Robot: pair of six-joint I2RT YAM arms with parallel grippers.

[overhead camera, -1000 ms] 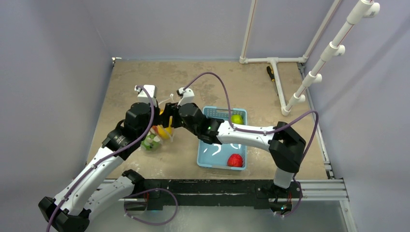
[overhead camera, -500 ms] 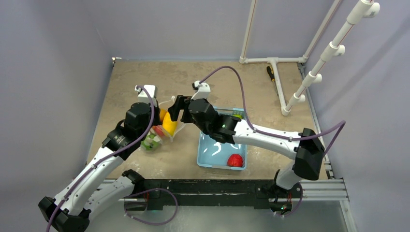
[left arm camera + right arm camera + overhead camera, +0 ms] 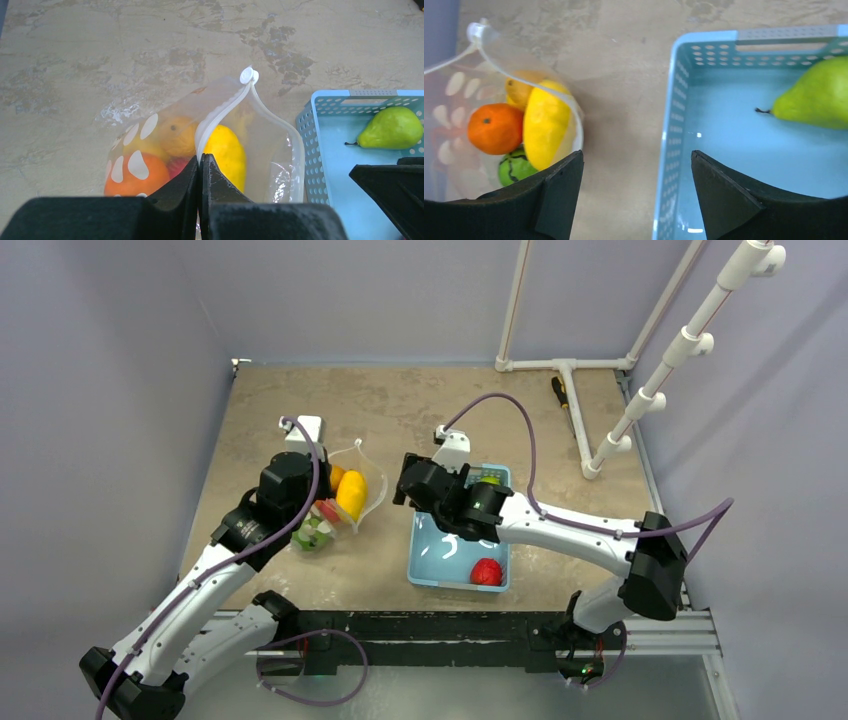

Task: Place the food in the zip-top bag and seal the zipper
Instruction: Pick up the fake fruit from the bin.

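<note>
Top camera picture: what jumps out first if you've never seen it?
The see-through zip-top bag, left of centre, bulging with bright food, its zipper pinched by the left gripper. Beside it, a light-blue basket holding a green pear and a red fruit.

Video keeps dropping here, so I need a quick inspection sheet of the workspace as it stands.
Surface: mottled brown tabletop, stained.
Job's things: zip-top bag open, holding yellow fruit, orange fruit and others; zipper unsealed; green pear and red fruit lie in the light-blue basket.
Clutter: dark-handled tool at the far right.
Grippers: left gripper shut on the zipper; right gripper open, empty, between bag and basket.
Cables: purple cables loop over both arms.
Surroundings: white pipe frame, plain walls.
</note>
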